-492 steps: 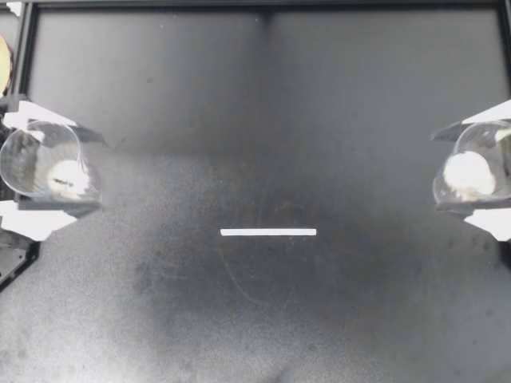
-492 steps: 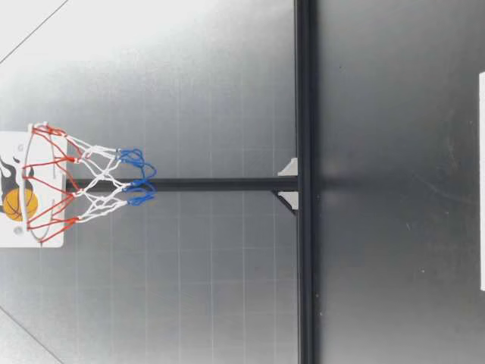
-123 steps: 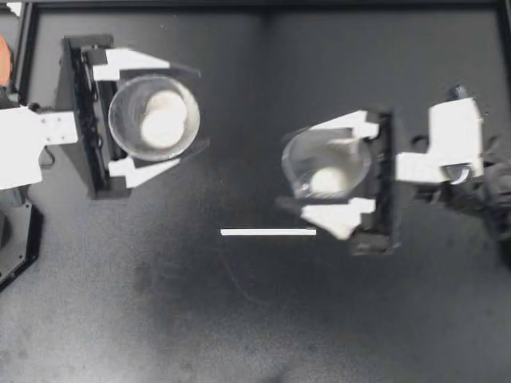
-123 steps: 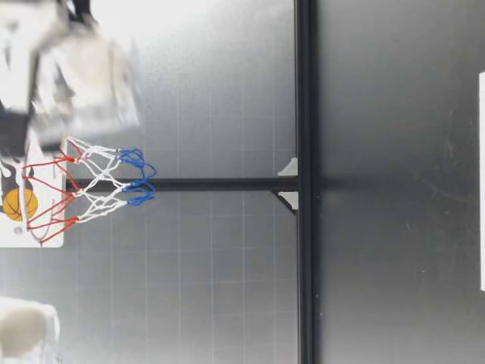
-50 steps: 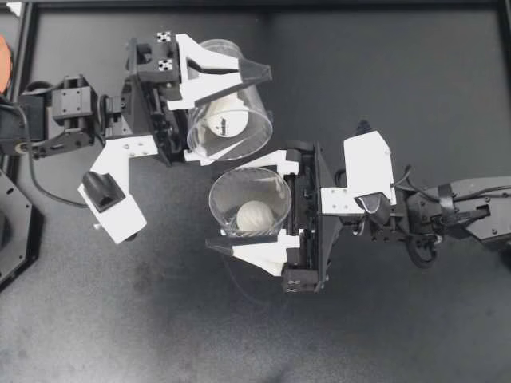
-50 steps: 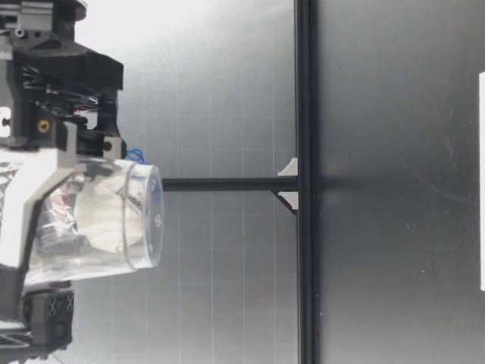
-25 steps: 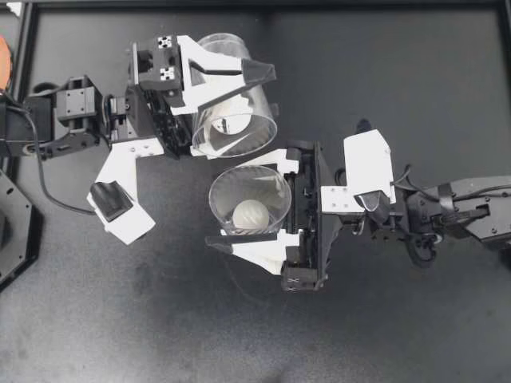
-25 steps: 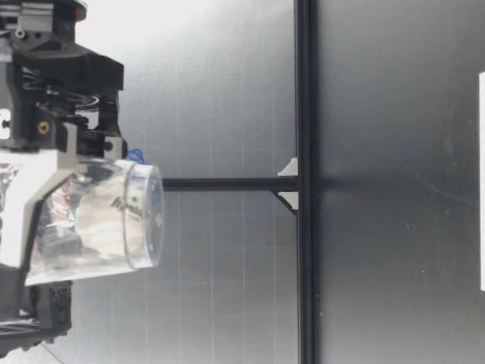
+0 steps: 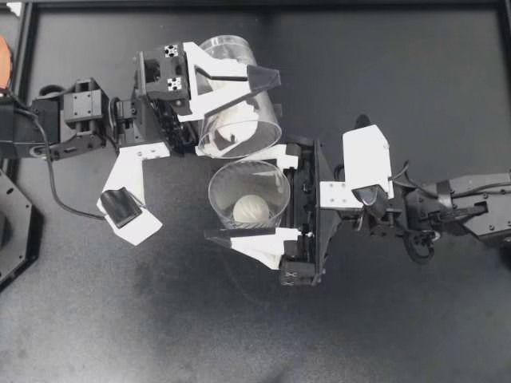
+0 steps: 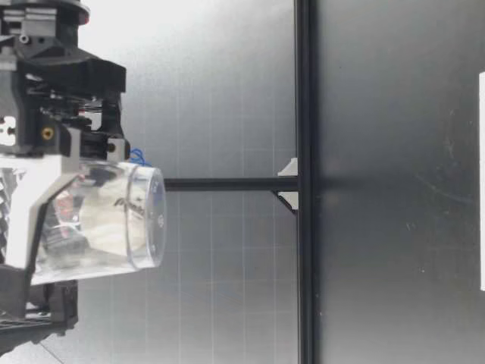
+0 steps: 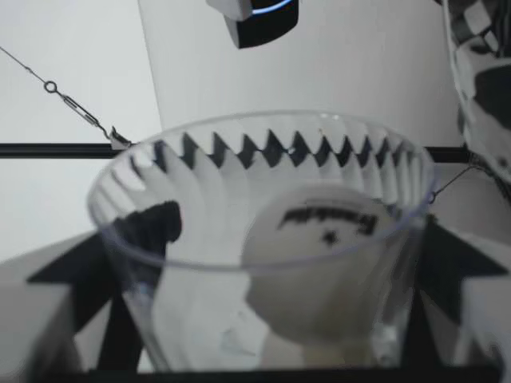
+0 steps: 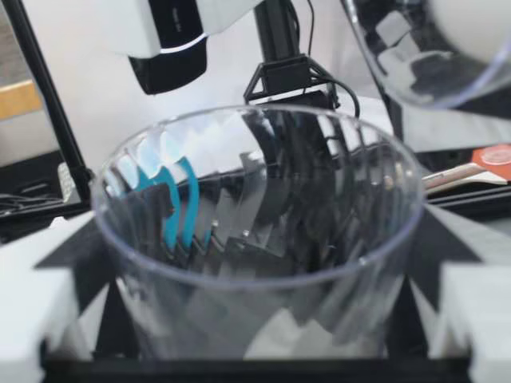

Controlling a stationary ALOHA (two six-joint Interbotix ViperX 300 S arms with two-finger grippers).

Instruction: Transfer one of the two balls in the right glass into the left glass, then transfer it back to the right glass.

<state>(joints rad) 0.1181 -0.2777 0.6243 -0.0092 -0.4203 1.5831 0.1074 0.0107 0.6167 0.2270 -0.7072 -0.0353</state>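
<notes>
My left gripper is shut on a clear glass that is tilted, mouth toward the other glass. A white ball lies inside it, near the mouth. In the left wrist view that ball sits in the glass between the fingers. My right gripper is shut on a second clear glass, upright, just under the tilted one, with one white ball at its bottom. Both glasses hang high above the table. The right glass shows in the low view. From the right wrist, its glass fills the view and the left glass hangs above its rim.
Black table with a black frame rail along the far edge. A black post stands behind the grippers in the low view, with a bit of blue net showing. An orange object sits at the far left edge.
My left gripper has tipped its glass further over toward the right glass, and the ball inside has slid toward the mouth. The right gripper and its glass have moved well sideways and a little down.
</notes>
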